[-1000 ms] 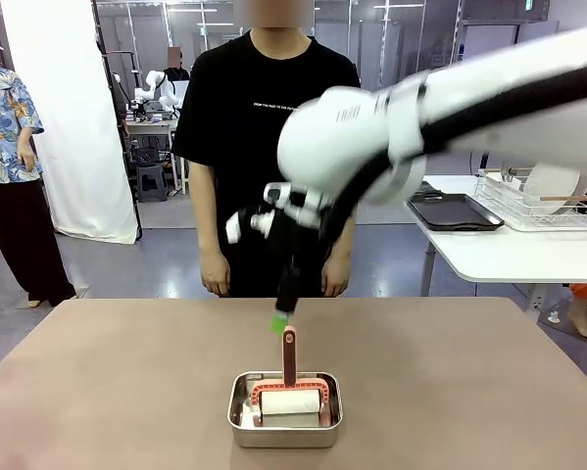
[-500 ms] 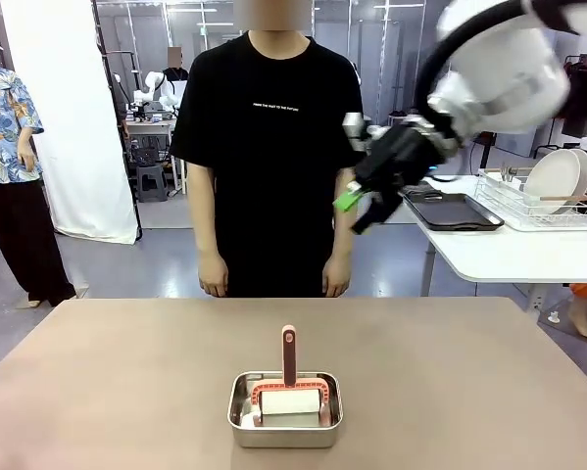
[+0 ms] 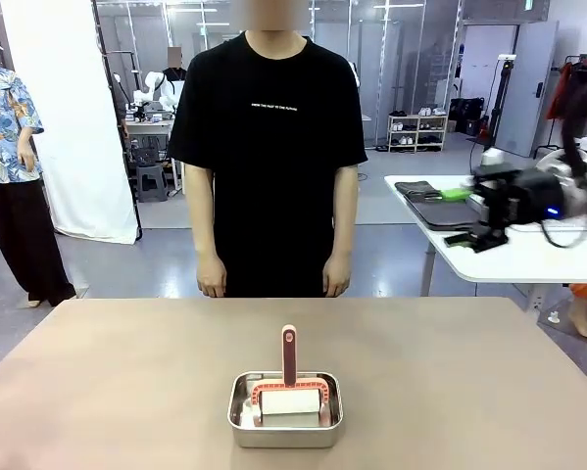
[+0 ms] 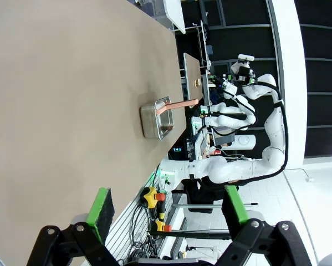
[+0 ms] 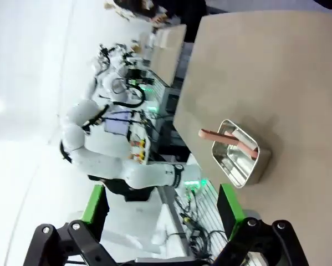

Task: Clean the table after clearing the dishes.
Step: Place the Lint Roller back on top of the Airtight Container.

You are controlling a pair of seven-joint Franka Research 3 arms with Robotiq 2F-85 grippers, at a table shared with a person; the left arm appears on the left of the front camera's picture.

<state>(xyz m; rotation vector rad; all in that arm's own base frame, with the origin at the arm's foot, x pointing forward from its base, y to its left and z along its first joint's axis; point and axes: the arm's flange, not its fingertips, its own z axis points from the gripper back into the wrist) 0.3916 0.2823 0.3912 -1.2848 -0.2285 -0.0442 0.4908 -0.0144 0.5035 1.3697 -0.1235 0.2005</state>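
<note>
The wide table (image 3: 126, 382) with the plain matte tan-brown top is being shown bare apart from one shiny rectangular steel pan (image 3: 284, 429), which is sitting near the table's near edge, about midway along it. A lint roller with a white roll and a salmon-pink frame and handle (image 3: 289, 377) is being held in the pan, its handle rising upright above the rim. A person in a black T-shirt (image 3: 266, 147) is standing just behind the far edge, arms hanging down. The right gripper (image 3: 469, 217) is being seen, blurred, off beyond the table's right edge, over a smaller white table (image 3: 499, 259); its green-padded fingers (image 5: 228, 203) are standing wide apart with nothing between them. The left gripper (image 4: 164, 208) is likewise being held wide open and empty, above the tabletop.
</note>
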